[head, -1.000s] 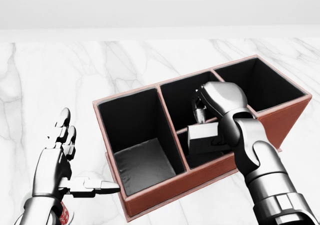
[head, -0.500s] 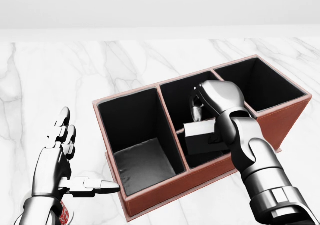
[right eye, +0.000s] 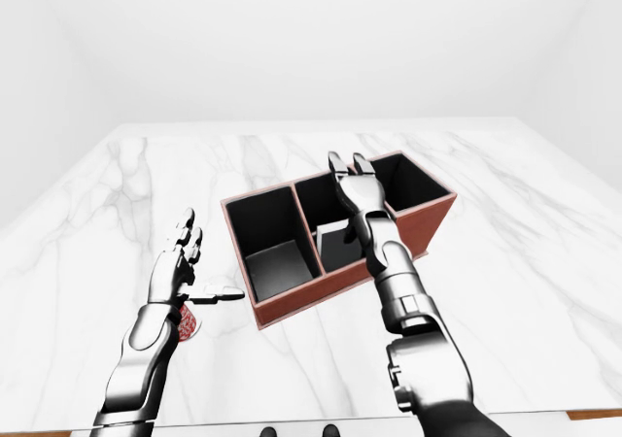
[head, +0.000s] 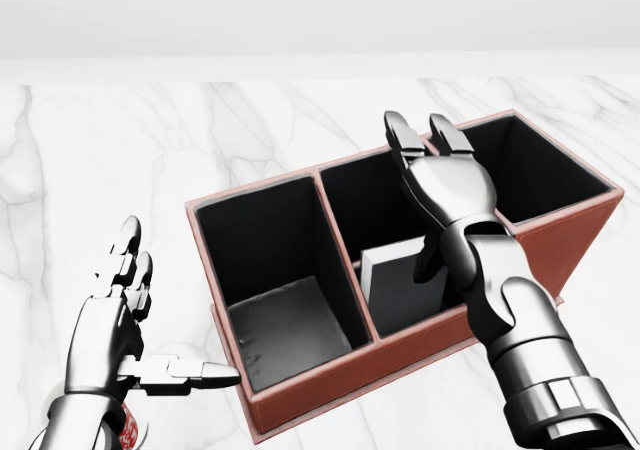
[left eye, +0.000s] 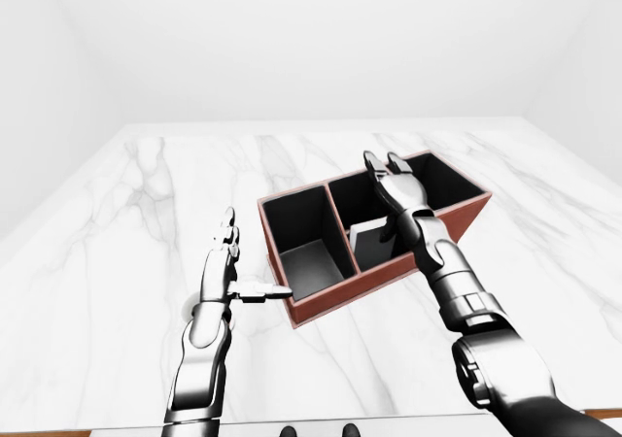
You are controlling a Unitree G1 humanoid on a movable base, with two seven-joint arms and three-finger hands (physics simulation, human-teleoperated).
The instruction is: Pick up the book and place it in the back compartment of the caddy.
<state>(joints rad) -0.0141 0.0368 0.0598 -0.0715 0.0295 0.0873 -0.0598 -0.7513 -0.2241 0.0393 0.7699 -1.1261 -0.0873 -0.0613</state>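
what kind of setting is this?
Likely a bare simulated test room, not a real home: a white marble-patterned tabletop under plain white walls, holding a red-brown four-compartment caddy with black lining and a small red-and-white object. The robot's right hand hovers open over it.

Bright, even, diffuse lighting; renders sharp throughout. Caddy [head: 300, 395] compartments read near black; faint sheen on their floors.

Book [head: 397, 285] partly hidden behind right arm [head: 505, 310] and caddy [head: 330, 375] wall, small red thing [right eye: 190, 324] under left hand [head: 110, 335] too small to tell, both forearms cut off at head view's bottom edge
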